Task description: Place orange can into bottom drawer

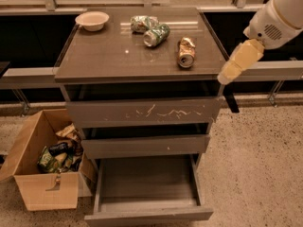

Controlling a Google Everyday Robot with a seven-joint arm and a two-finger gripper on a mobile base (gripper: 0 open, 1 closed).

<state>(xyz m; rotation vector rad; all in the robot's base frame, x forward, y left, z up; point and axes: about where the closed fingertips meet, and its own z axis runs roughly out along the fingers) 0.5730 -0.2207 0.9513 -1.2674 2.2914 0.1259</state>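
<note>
The gripper hangs off the right front corner of the table, at the end of a white and pale yellow arm that comes down from the upper right. I cannot tell whether its jaws are apart or together; nothing shows between them.

The orange can lies on its side on the table, up and to the left of the jaws, near but not touching. Farther left of the jaws, behind that can, two green cans lie against each other, and a bowl sits at the far left corner.

Below and to the left of the jaws the bottom drawer stands pulled out. Above it are the narrow middle drawer and the white-scratched top drawer, lower than the jaws. Well to the left, a cardboard box of wrappers stands on the floor.
</note>
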